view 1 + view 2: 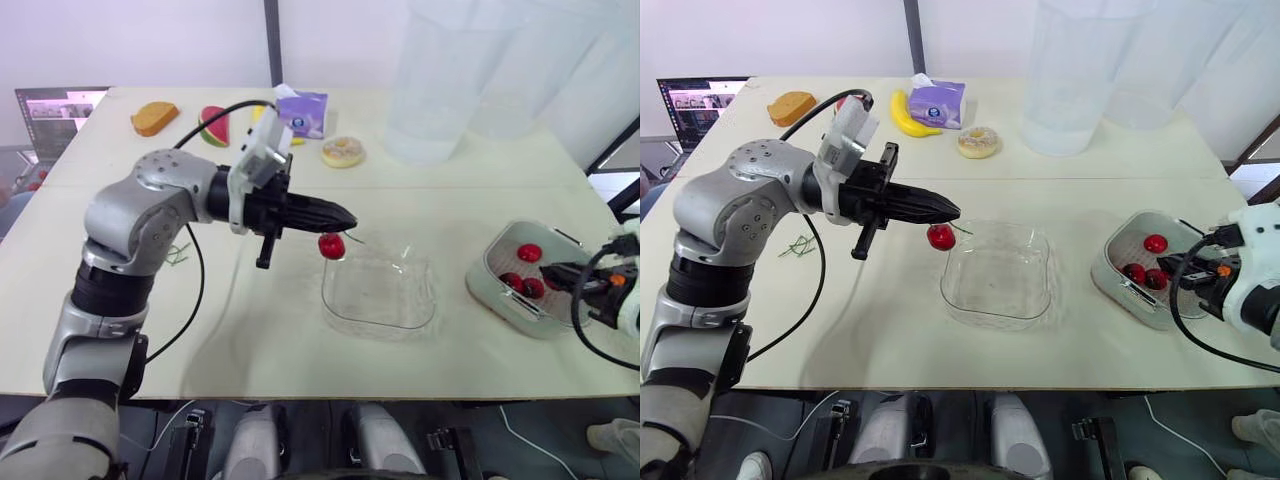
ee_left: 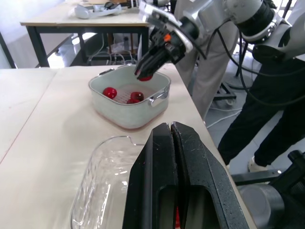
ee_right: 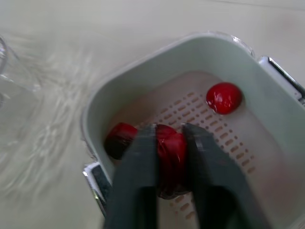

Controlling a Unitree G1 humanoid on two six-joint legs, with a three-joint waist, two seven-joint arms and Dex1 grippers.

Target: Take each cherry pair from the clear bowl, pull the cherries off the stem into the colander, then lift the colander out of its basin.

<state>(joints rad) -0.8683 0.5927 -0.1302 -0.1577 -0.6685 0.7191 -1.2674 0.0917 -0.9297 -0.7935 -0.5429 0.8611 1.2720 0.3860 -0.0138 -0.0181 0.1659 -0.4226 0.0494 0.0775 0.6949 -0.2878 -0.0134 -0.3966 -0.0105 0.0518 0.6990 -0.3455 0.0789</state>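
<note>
On the cream table (image 1: 250, 340), in front of the robot, stands one clear rectangular plastic bowl (image 1: 425, 300). The left gripper (image 1: 348, 217) hangs over the bowl's rim on the robot's left, its two black fingers clenched tight together. One glossy red cherry (image 1: 331, 245) dangles by its thin stem just under the tips, above the bowl's edge.

To the robot's right, well apart from the bowl, sits one pale grey-green basin (image 1: 487, 288) with metal handles. The white perforated colander (image 3: 190, 112) is seated inside it. Three loose cherries lie on the colander's floor: one (image 1: 529, 252) at the far side and two (image 1: 511, 281) (image 1: 533, 289) close together nearer the robot. The right gripper (image 3: 169, 129) is lowered into the colander, its fingers grasping a fourth dark red cherry (image 3: 169, 152) between them. That makes five cherries in all: one at the bowl and four at the colander.

A few green stems (image 1: 798, 245) lie on the table under the left arm; I cannot tell how many.

Along the far edge of the table are:
- one brown piece of bread (image 1: 154, 118)
- one watermelon slice (image 1: 213, 127)
- one yellow banana (image 1: 905, 115)
- one purple tissue pack (image 1: 303, 110)
- one frosted doughnut (image 1: 343, 152)

Beyond the doughnut stand tall clear plastic containers (image 1: 430, 90). One open laptop (image 1: 60, 110) sits off the table's far left corner.
</note>
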